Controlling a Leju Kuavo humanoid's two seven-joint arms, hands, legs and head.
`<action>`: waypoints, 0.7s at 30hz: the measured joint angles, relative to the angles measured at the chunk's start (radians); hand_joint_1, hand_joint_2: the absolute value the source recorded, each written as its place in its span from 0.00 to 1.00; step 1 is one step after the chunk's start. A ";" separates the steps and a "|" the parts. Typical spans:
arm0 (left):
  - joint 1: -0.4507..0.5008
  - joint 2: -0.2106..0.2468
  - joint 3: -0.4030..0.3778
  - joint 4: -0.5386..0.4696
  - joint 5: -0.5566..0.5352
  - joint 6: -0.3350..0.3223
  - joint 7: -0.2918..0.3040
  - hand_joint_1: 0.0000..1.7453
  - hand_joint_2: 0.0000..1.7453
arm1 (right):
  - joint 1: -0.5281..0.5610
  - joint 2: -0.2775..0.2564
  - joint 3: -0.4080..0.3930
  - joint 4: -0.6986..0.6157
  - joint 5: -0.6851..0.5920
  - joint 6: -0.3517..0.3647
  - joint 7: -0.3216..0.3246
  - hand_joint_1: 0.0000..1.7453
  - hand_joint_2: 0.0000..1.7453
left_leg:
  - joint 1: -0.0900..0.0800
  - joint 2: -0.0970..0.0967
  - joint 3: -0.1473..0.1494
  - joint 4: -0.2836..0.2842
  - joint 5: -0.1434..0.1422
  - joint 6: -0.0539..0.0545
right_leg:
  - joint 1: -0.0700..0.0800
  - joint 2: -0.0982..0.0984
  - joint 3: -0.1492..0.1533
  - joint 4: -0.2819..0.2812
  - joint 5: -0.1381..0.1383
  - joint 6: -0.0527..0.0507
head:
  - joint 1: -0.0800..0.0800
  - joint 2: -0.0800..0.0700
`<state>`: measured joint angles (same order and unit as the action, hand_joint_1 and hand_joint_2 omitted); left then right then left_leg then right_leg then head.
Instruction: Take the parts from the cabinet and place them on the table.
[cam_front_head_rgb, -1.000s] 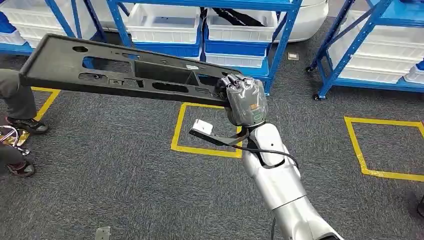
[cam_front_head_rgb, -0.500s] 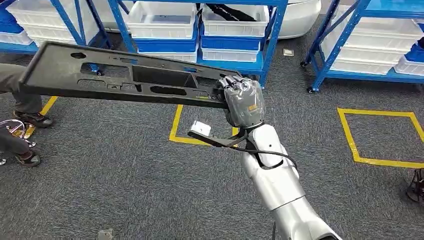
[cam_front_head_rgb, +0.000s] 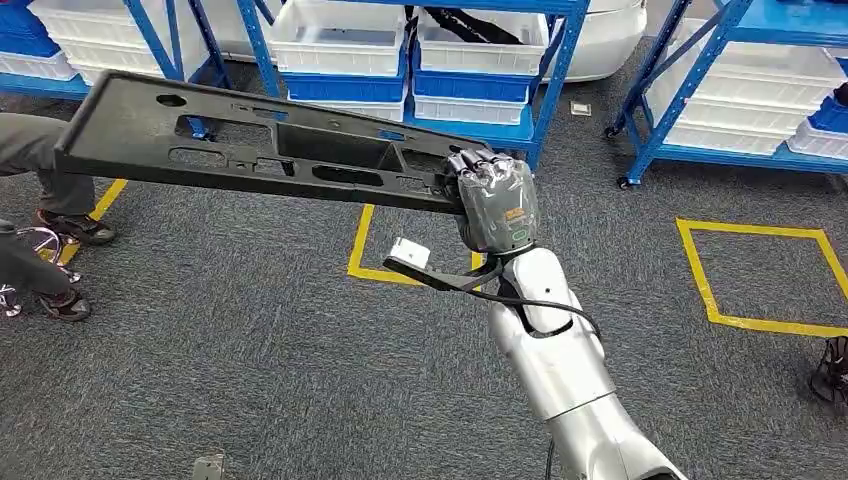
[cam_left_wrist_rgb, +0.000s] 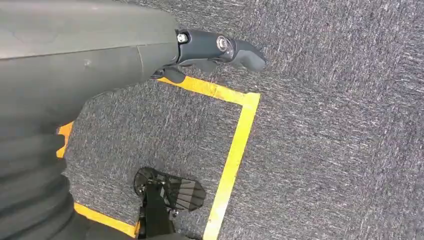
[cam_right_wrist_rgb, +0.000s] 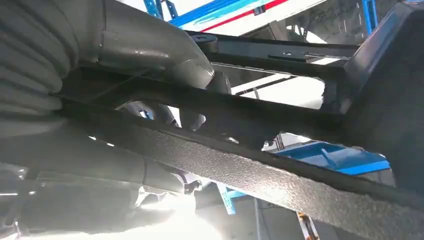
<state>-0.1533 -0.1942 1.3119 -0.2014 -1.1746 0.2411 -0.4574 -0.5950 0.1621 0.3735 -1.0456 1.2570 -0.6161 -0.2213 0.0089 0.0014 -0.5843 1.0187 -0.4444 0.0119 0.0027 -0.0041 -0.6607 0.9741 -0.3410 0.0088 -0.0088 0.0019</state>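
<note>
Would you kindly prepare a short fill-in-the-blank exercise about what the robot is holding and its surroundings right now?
1. The long black plastic panel with cut-outs is held at one end by the robot's ____ hand.
2. The squares taped on the grey carpet are ____ in colour.
3. The white plastic bins sit on shelving racks painted ____.
4. The panel is held in the air above the ____.

Missing words: right; yellow; blue; carpet
</note>
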 joint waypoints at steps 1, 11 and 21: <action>0.000 0.000 0.000 0.000 0.000 0.000 0.000 0.00 1.00 | 0.000 0.000 0.000 0.000 0.000 0.000 0.000 0.98 1.00 | 0.000 0.000 0.000 0.000 0.001 0.001 | 0.000 0.000 0.000 -0.001 0.001 0.002 | 0.000 0.000; 0.000 0.000 0.000 0.000 0.001 -0.002 0.003 0.00 1.00 | 0.001 0.000 0.000 0.001 -0.054 0.031 -0.043 0.98 1.00 | -0.001 0.000 -0.001 0.000 0.002 0.001 | -0.002 0.000 0.001 -0.002 0.002 0.003 | 0.000 0.000; 0.001 0.007 0.017 0.000 0.028 0.005 0.006 0.00 1.00 | -0.002 0.052 0.019 0.015 0.000 0.027 -0.027 0.98 1.00 | 0.012 0.005 -0.003 -0.015 0.029 0.022 | -0.014 -0.001 -0.013 0.004 0.008 0.018 | -0.002 0.000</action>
<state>-0.1522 -0.1873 1.3291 -0.2014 -1.1463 0.2457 -0.4513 -0.5966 0.2136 0.3926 -1.0304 1.2574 -0.5894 -0.2487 0.0211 0.0063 -0.5875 1.0035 -0.4158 0.0335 -0.0109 -0.0047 -0.6737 0.9779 -0.3329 0.0266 -0.0103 0.0019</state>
